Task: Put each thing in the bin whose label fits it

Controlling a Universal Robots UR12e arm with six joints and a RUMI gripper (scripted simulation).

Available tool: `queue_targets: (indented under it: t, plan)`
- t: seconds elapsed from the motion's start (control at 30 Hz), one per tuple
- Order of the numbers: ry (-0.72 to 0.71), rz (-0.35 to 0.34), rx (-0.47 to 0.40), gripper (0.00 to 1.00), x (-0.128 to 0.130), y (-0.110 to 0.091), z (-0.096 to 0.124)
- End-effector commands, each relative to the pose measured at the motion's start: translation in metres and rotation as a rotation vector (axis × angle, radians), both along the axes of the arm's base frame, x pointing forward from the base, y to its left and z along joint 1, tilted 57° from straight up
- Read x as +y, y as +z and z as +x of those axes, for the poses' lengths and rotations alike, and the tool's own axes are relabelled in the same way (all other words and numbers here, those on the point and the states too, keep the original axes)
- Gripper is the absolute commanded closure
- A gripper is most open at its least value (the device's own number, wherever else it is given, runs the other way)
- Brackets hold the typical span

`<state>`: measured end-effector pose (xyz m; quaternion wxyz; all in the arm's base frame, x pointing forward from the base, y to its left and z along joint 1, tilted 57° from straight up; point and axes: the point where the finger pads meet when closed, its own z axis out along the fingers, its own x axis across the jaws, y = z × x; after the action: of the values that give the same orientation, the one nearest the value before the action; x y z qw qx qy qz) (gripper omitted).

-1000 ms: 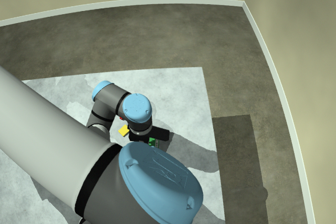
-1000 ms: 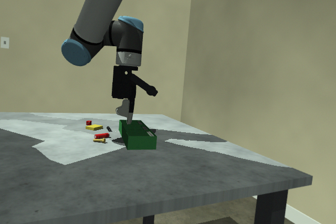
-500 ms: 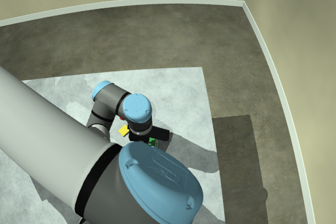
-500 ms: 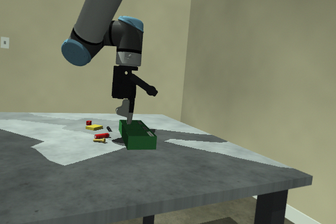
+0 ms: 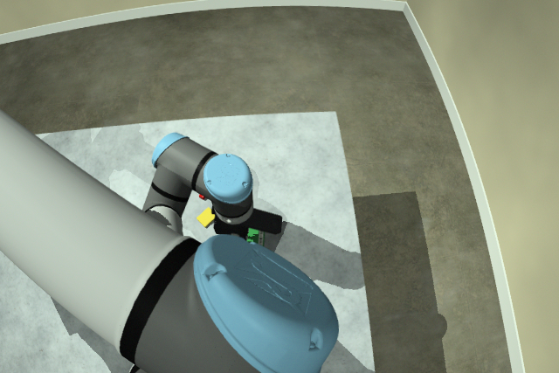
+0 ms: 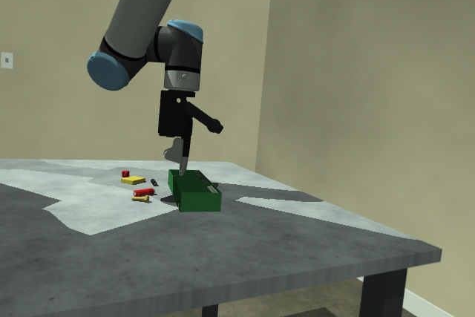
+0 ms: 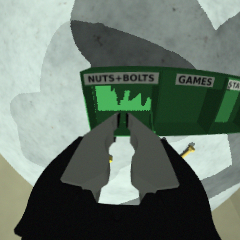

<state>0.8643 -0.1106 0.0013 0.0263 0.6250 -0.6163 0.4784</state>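
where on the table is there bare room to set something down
Likely the near stretch, between the green bins and the table's front edge. Crowded: left of the bins in the exterior view, with the brass bolt, red cylinder, yellow block, red cube and small black piece.

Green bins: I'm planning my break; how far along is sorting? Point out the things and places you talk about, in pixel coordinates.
Done: nothing visible in the upright green bins [image 5: 253, 234] [image 6: 200, 201] [image 7: 180, 107], partly hidden. In hand: nothing; the end effector [image 5: 234, 227] [image 6: 182, 173] [image 7: 123, 114] is shut. Left to sort: bolt [image 6: 140, 198] [image 7: 189, 150], red cylinder [image 6: 143, 192], black piece [image 6: 154, 182], yellow block [image 5: 205, 217] [image 6: 133, 180], red cube [image 5: 202, 196] [image 6: 125, 174] on the table [image 5: 298, 148] [image 6: 230, 260] [image 7: 30, 115].
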Motion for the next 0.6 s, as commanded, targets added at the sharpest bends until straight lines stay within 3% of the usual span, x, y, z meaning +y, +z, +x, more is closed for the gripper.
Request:
queue_targets:
  t: [0.0, 0.57]
  plan:
    - [0.001, 0.000, 0.000, 0.96, 0.004, 0.003, -0.003]
    - [0.001, 0.000, 0.000, 0.96, 0.015, 0.013, -0.013]
